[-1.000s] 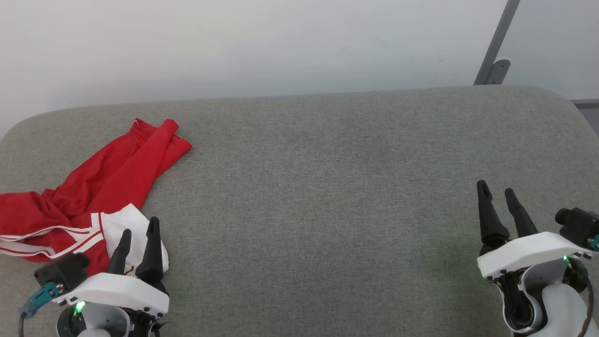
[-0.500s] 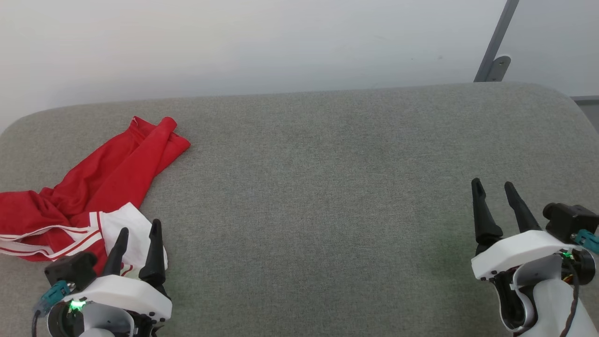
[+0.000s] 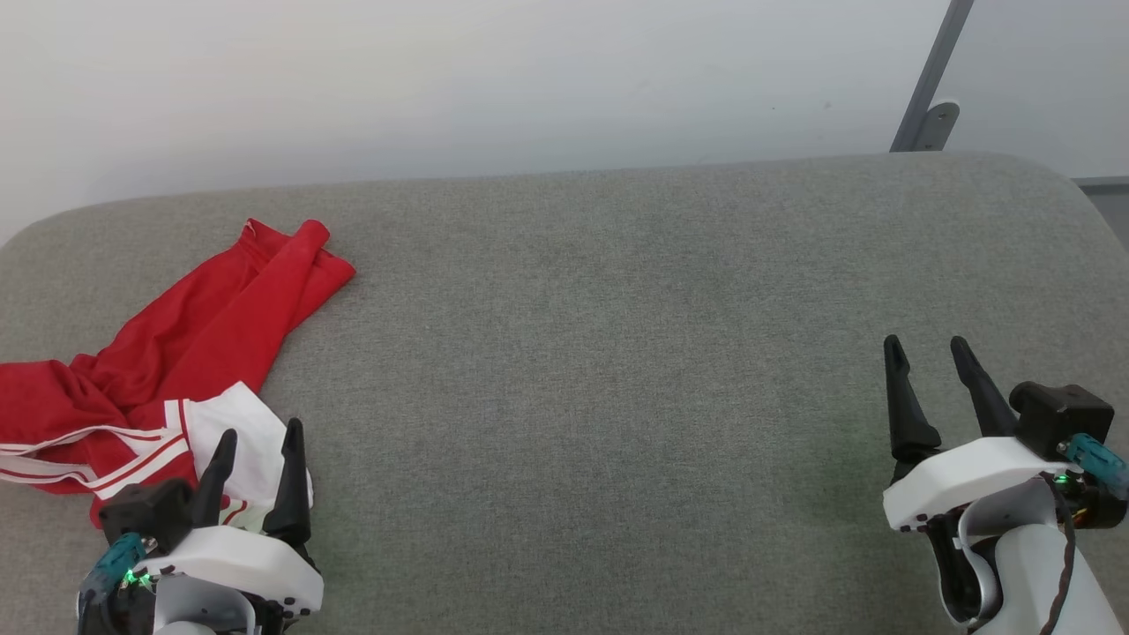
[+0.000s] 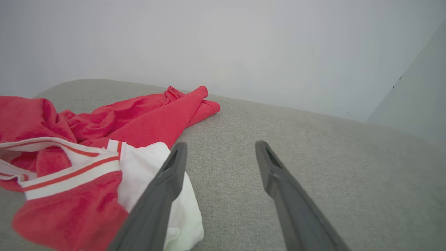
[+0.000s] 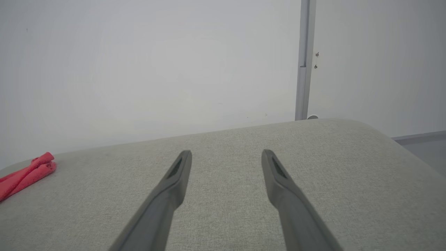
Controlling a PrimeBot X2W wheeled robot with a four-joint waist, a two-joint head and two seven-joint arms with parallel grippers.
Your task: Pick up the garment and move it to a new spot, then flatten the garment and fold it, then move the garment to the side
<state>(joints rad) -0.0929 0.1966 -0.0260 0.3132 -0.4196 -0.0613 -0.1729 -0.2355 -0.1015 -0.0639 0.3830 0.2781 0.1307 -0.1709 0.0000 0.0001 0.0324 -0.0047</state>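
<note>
The grey fabric-covered worktop (image 3: 600, 353) spans the head view. The garment (image 3: 203, 344), red with a white sleeve and striped trim, lies crumpled at its far left. The left hand (image 3: 262, 429) hovers over the white sleeve's edge, fingers parted and holding nothing. The right hand (image 3: 924, 341) sits well apart at the lower right, fingers likewise parted and empty.

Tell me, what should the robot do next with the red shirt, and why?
Probably ease the left gripper forward and slightly to its left, so its open fingers straddle the garment. The garment lies bunched on the grey cushion, not yet picked up; one finger shows over its white sleeve, while the right gripper, also open, is far off.
</note>
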